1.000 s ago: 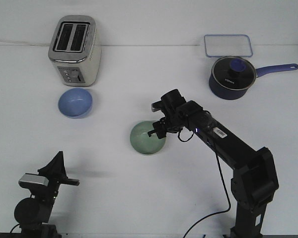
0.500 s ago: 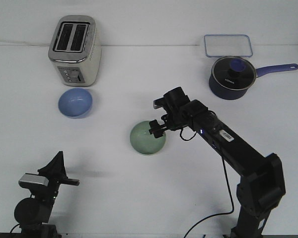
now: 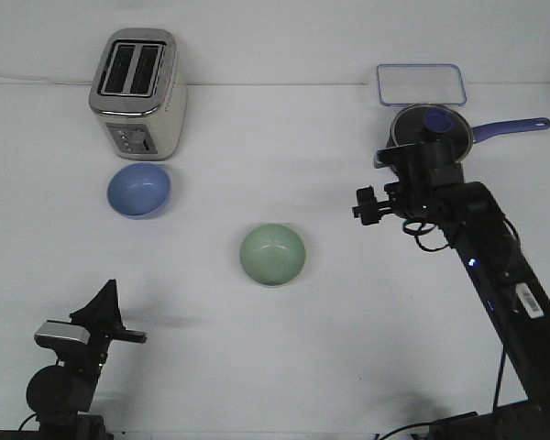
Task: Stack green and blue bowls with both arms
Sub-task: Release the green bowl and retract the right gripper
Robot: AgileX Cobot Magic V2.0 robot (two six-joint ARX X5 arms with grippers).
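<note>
The pale green bowl (image 3: 272, 255) sits upright on the white table, near the middle, with nothing touching it. The blue bowl (image 3: 139, 190) stands to the far left of it, just in front of the toaster. My right gripper (image 3: 367, 205) hangs open and empty above the table, well to the right of the green bowl, its fingers pointing left. My left gripper (image 3: 107, 302) rests low at the near left corner, fingers together and pointing forward, holding nothing.
A silver toaster (image 3: 137, 92) stands at the back left. At the back right are a dark navy saucepan with a glass lid (image 3: 428, 137) and blue handle, partly behind the right arm, and a clear rectangular container lid (image 3: 421, 83).
The right gripper let go of the green bowl's rim and pulled away to the right and up. The bowl stays where it was set. The left arm has not moved.
</note>
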